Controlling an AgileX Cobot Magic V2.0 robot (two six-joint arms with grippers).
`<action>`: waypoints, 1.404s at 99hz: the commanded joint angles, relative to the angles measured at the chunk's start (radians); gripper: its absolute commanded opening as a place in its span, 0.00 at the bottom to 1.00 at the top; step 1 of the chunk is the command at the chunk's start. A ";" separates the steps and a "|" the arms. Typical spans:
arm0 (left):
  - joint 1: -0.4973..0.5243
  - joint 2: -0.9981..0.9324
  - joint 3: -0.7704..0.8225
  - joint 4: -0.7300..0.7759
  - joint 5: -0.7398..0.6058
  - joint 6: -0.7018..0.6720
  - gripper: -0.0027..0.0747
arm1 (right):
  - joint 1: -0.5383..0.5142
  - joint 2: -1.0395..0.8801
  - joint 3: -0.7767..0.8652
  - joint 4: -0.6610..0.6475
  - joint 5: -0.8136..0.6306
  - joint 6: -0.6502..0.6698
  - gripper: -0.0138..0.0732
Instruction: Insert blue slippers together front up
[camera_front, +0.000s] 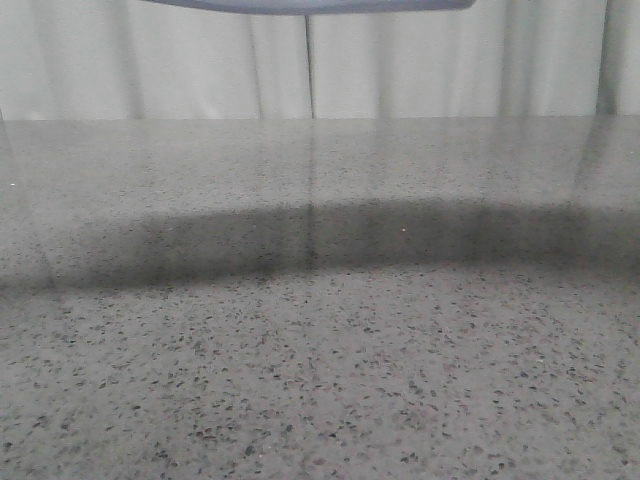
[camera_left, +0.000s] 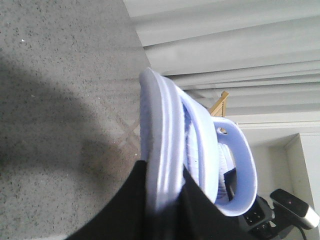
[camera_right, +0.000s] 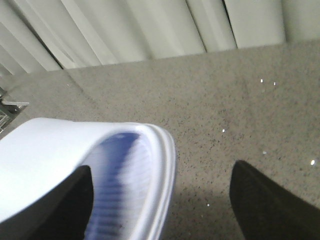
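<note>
left tool (camera_left: 162, 200) clenched on a blue slipper (camera_left: 165, 150), held above tabletop (camera_front: 320, 350); right tool (camera_right: 160, 200) spread, 2nd slipper (camera_right: 100, 165) at one finger. mid-nesting; next needs alignment, fronts up.

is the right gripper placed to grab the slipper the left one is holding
Probably not yet. The right gripper is open beside a slipper with one finger inside it, while the left gripper clamps the slipper's edge.

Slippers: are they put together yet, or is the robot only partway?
Partway. One slipper is lifted off the table, clamped in the left gripper. A slipper also sits between the open right gripper's fingers. Whether one is slotted into the other cannot be told. The front view shows mostly the table.
</note>
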 joint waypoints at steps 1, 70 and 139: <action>-0.013 0.011 -0.036 -0.059 0.056 -0.008 0.06 | 0.003 -0.064 -0.035 -0.047 -0.072 -0.020 0.74; -0.013 0.277 -0.040 -0.117 0.057 0.165 0.06 | 0.003 -0.291 -0.035 -0.227 -0.191 -0.020 0.74; -0.013 0.483 -0.047 -0.147 0.106 0.373 0.06 | 0.003 -0.284 -0.033 -0.227 -0.143 -0.020 0.74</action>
